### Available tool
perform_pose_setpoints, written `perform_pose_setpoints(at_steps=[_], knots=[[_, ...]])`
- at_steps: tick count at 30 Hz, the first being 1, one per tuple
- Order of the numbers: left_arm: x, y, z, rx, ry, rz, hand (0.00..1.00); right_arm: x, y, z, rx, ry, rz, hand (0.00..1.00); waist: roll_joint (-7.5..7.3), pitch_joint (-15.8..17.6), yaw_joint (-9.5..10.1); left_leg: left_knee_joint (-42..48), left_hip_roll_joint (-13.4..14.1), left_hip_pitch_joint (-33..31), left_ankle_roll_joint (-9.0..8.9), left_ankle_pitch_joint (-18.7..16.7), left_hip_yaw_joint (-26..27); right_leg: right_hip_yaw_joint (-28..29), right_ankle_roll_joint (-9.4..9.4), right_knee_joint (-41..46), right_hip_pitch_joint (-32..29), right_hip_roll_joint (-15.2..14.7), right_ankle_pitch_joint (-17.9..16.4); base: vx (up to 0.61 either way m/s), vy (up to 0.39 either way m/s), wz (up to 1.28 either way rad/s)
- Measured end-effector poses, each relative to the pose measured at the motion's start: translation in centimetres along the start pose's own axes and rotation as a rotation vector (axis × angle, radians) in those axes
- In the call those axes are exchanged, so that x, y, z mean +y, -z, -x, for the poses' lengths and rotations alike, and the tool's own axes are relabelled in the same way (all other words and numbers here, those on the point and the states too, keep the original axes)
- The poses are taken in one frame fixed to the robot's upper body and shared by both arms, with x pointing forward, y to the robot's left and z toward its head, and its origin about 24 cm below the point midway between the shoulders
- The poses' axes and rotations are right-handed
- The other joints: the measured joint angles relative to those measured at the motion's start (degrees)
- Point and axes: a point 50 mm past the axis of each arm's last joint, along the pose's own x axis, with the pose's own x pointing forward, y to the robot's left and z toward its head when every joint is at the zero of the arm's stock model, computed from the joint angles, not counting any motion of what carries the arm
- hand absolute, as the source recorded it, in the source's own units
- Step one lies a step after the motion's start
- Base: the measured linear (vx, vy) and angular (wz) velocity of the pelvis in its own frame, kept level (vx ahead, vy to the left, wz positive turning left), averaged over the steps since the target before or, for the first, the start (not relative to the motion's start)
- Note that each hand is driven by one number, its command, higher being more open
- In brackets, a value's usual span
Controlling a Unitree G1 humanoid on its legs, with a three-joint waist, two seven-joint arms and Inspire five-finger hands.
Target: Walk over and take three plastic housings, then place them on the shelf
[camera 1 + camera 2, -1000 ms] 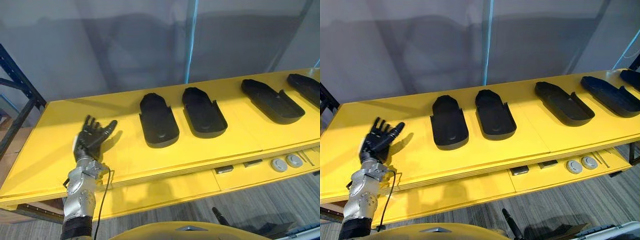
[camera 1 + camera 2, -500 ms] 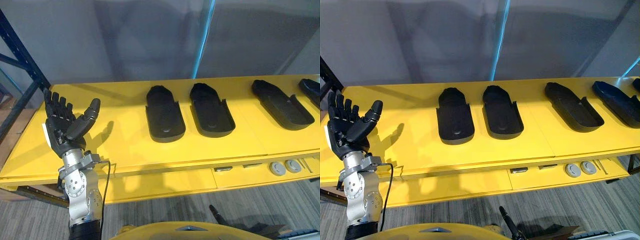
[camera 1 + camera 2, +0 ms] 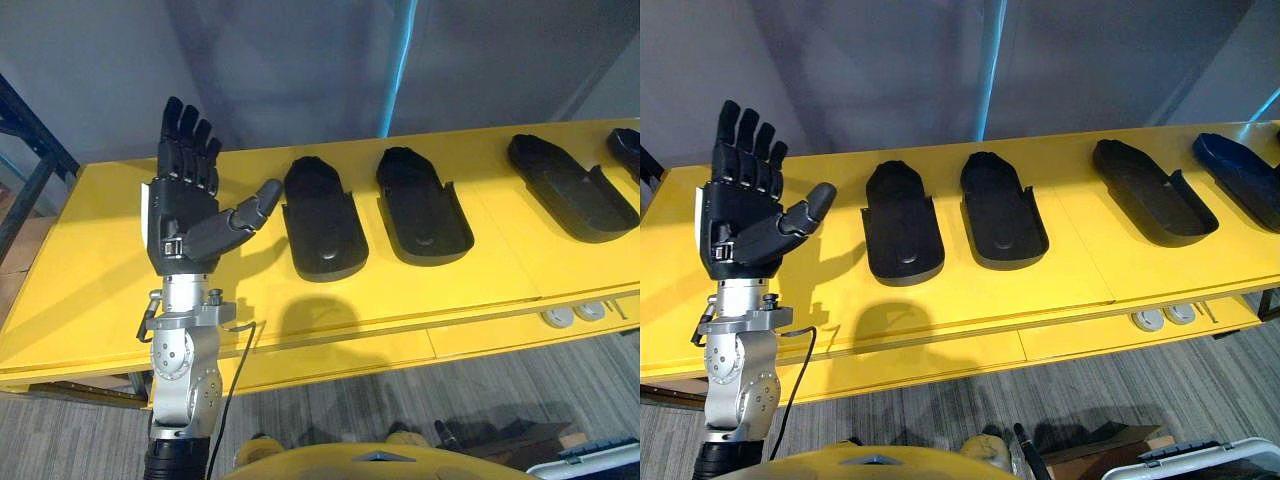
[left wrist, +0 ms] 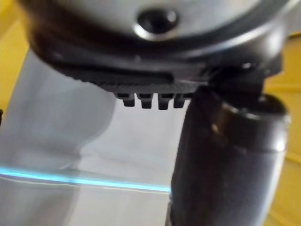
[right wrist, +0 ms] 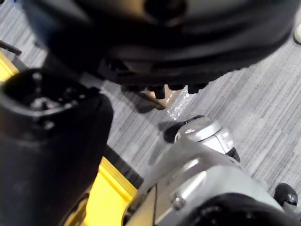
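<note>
Approach step: your left hand (image 3: 185,215) hangs raised over the surface's (image 3: 80,285) left end, fingers straight and spread, empty. Plastic housings (image 3: 318,222) lie untaken along its middle and right. Next move: stay raised and open.

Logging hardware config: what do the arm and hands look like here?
Left hand: black, with segmented fingers and a thick thumb, a white strip along its outer edge and a small metal fitting low on the palm. Its arm is silver-grey, with round joint housings and screws, then a black cuff. Right hand: dark bulk close in its wrist view.
</note>
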Motion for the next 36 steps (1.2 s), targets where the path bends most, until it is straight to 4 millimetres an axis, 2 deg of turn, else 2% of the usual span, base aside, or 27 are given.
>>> perform_pose_setpoints(at_steps=[3, 6, 10, 13, 18, 20, 22, 25, 29, 31, 33, 36], knots=[[0.1, 0.0, 0.0, 0.008, -0.002, -0.055, 1.0, -0.2, -0.3, 0.0, -0.021, 0.064, -0.031, 1.0, -0.05, 0.03, 0.03, -0.03, 0.02, 0.75, -0.08, -0.31, 1.06, 1.19, 0.01, -0.02, -0.09, 0.08, 0.01, 0.0, 0.013, -0.18], [0.5, -0.1, 0.3, 0.005, -0.057, -0.074, 1.0, -0.6, -1.6, 0.2, -0.115, 0.155, -0.079, 1.0, -0.01, -0.01, -0.08, 0.02, 0.13, 2.22, -0.3, -0.98, 2.89, 3.03, 0.03, -0.02, 0.1, 0.25, 0.03, -0.01, 0.016, -0.3], [1.0, -0.8, 0.4, -0.053, -0.126, -0.114, 1.0, -1.2, -4.5, 1.2, -0.287, 0.24, -0.208, 1.0, -0.13, -0.18, -0.39, -0.21, 0.47, 3.76, -0.62, -1.28, 4.36, 4.16, 0.02, 0.12, 0.42, 0.65, 0.07, 0.0, 0.003, -0.18], [1.7, -2.1, 0.5, -0.127, -0.196, -0.174, 1.0, -0.6, -7.3, 2.4, -0.435, 0.255, -0.282, 1.0, -0.13, -0.43, -0.46, -0.89, 0.87, 5.16, -0.92, -1.29, 5.82, 5.05, 0.02, 0.25, 0.57, 1.15, 0.09, 0.0, -0.012, -0.2], [1.7, -4.4, 1.4, -0.234, -0.257, -0.181, 1.0, 0.4, -13.1, 7.0, -0.804, 0.261, -0.444, 1.0, 0.02, -1.62, -0.81, -2.25, 0.77, 6.07, -1.21, -1.0, 6.49, 4.98, 0.02, 0.2, 0.68, 1.29, 0.09, 0.01, -0.005, -0.04], [1.6, -4.9, 1.6, -0.276, -0.281, -0.219, 1.0, 1.2, -15.7, 9.6, -0.977, 0.231, -0.487, 1.0, -0.44, -1.87, -0.75, -2.31, 0.8, 5.95, -1.24, -0.89, 6.57, 4.96, 0.03, 0.1, 0.51, 1.34, 0.09, 0.0, 0.0, 0.0], [1.6, -5.0, 1.7, -0.286, -0.305, -0.248, 1.0, 1.9, -17.0, 11.0, -1.066, 0.202, -0.499, 1.0, -0.86, -2.13, -0.69, -2.43, 0.83, 5.95, -1.28, -0.81, 6.56, 4.96, 0.03, 0.0, 0.45, 1.43, 0.09, 0.0, 0.0, 0.0], [1.6, -5.0, 1.8, -0.293, -0.333, -0.271, 1.0, 3.1, -18.2, 12.0, -1.126, 0.178, -0.5, 1.0, -1.22, -2.36, -0.61, -2.47, 0.8, 5.94, -1.29, -0.79, 6.55, 4.95, 0.08, -0.12, 0.41, 1.43, 0.13, 0.0, 0.0, 0.0], [1.7, -4.9, 2.2, -0.283, -0.357, -0.293, 1.0, 3.5, -18.8, 12.4, -1.144, 0.174, -0.533, 1.0, -0.79, -2.21, -0.52, -2.48, 0.76, 5.89, -1.29, -0.79, 6.5, 4.86, 0.11, -0.28, 0.42, 1.44, 0.16, 0.0, 0.0, 0.0], [2.0, -4.9, 2.6, -0.269, -0.381, -0.306, 1.0, 3.6, -19.7, 14.1, -1.221, 0.135, -0.557, 1.0, -0.1, -2.08, -0.73, -2.54, 0.73, 5.89, -1.28, -0.8, 6.43, 4.77, 0.24, -0.3, 0.44, 1.44, 0.27, 0.0, 0.0, 0.0], [2.7, -5.2, 2.7, -0.283, -0.405, -0.335, 1.0, 3.9, -21.0, 17.1, -1.38, 0.009, -0.552, 1.0, 0.24, -1.86, -1.41, -2.55, 0.73, 5.73, -1.25, -0.81, 6.17, 4.55, 0.25, -0.33, 0.52, 1.43, 0.28, -0.01, -0.011, 0.04], [3.2, -5.6, 2.8, -0.293, -0.42, -0.363, 1.0, 4.3, -22.2, 20.2, -1.56, -0.132, -0.507, 1.0, 0.1, -1.71, -1.63, -2.3, 0.72, 5.13, -1.19, -0.82, 5.54, 4.07, 0.31, -0.54, 0.54, 1.41, 0.34, -0.02, -0.012, 0.09]])
